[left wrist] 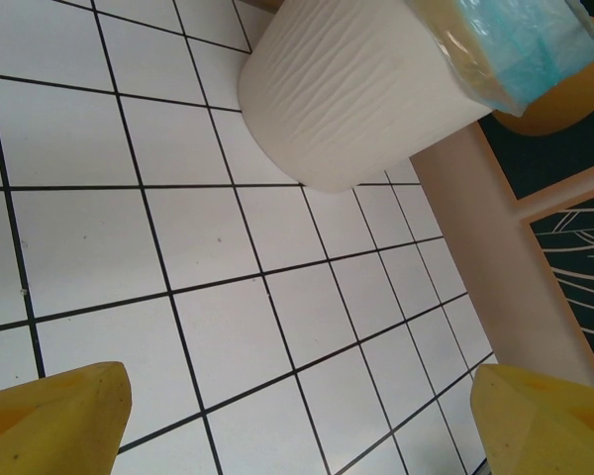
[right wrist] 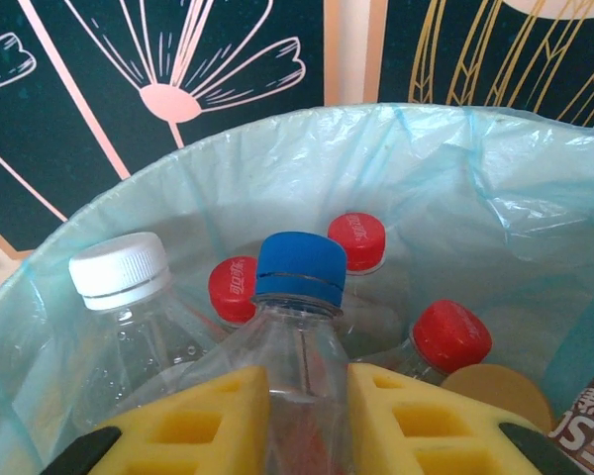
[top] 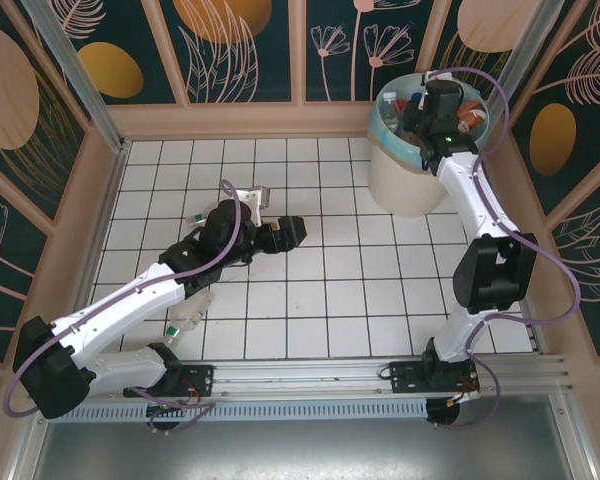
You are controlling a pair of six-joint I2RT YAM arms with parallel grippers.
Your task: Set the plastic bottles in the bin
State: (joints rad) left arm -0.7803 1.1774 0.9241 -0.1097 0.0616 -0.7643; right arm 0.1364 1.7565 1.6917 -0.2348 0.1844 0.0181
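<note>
The bin is a cream-white bucket lined with a light blue bag, standing at the far right of the tiled floor. My right gripper hangs over its mouth. Its yellow pads press on both sides of a clear blue-capped bottle, with the gripper shut on it. Below lie other plastic bottles: three with red caps and one with a white cap. My left gripper is high over the middle tiles, and it stands open with nothing between its fingers.
A clear bottle lies on the tiles beside the left arm's forearm. The bin's ribbed side shows ahead of the left gripper. Pink wooden walls ring the tiled floor, and a metal rail runs along the near edge.
</note>
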